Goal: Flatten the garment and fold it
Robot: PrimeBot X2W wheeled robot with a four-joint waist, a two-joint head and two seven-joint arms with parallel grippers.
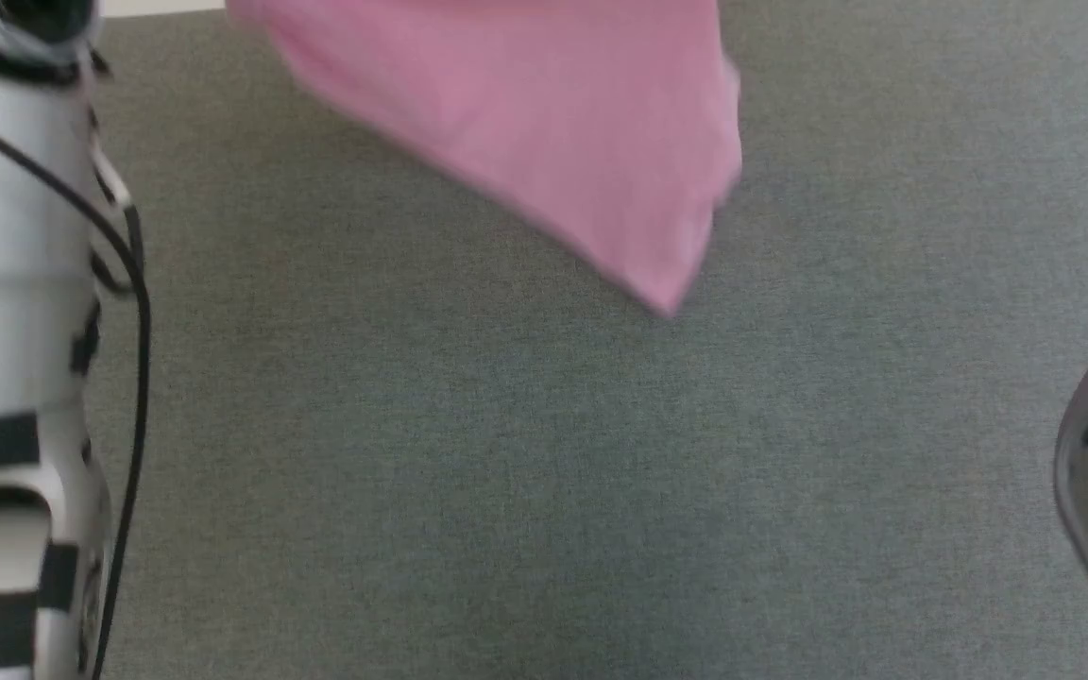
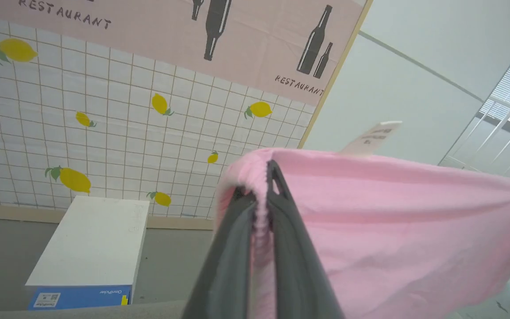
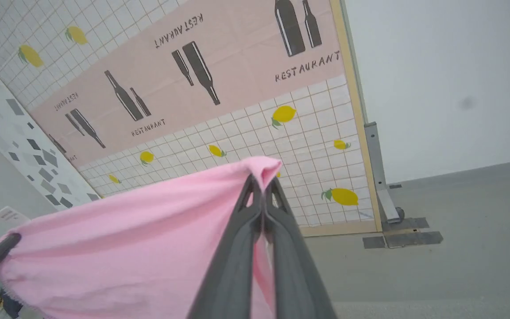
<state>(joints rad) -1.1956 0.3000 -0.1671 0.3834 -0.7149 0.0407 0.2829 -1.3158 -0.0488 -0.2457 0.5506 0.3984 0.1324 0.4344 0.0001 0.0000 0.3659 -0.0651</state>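
Jaws both clamped on garment (image 1: 525,123) corners, held above table (image 1: 506,491); thin edge pinch may slip, dropping one side.

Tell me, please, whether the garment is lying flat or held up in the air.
Held up: the left pincer and right pincer each clamp a corner, the garment stretched between them.
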